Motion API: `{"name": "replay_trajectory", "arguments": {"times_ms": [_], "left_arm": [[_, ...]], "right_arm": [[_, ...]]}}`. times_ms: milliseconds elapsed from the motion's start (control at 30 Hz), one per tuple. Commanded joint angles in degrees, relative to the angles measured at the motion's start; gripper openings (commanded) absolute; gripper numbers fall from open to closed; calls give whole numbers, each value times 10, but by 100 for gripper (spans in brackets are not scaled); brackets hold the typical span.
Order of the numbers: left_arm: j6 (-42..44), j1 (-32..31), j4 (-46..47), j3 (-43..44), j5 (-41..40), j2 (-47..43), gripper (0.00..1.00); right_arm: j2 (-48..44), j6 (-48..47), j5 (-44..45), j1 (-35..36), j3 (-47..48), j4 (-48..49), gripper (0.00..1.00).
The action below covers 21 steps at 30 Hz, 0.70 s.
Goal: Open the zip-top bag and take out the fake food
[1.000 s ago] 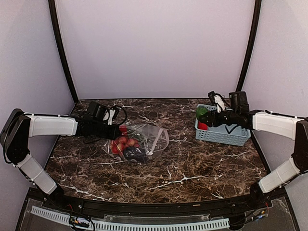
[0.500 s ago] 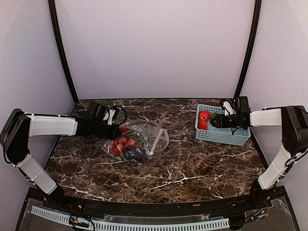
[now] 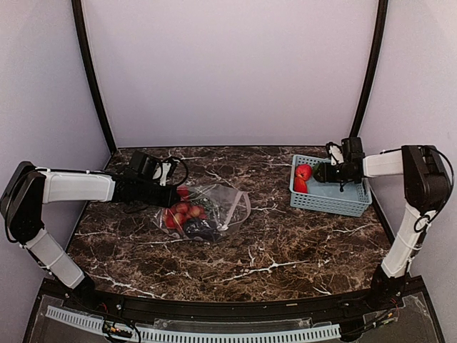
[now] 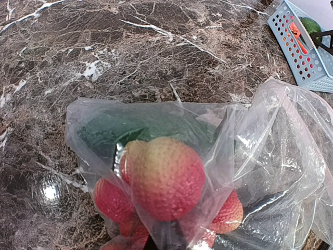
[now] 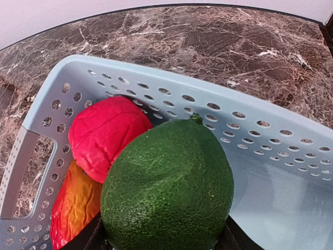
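The left gripper (image 3: 170,194) is clenched on the bag (image 4: 270,135) edge. The right gripper (image 3: 321,173) grasps a green fruit (image 5: 166,182) in the basket (image 5: 260,125).

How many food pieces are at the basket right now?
3. A red piece and an orange-red piece lie together at one end of the basket. A green fruit sits in the right gripper just beside them. Others may be hidden beneath it.
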Motion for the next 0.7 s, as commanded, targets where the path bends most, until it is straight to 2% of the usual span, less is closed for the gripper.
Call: {"name": "replay_trajectory", "arguments": {"times_ms": [0, 133, 333, 667], "left_arm": [[0, 4, -4, -8, 1, -14, 1], [1, 4, -4, -8, 1, -14, 1], [1, 4, -4, -9, 2, -16, 1], [3, 4, -7, -16, 2, -28, 1]], "right_arm": [[26, 9, 12, -4, 36, -20, 60], [45, 9, 16, -5, 57, -39, 69], [36, 9, 6, -5, 55, -42, 89], [-68, 10, -42, -3, 10, -35, 99]]}}
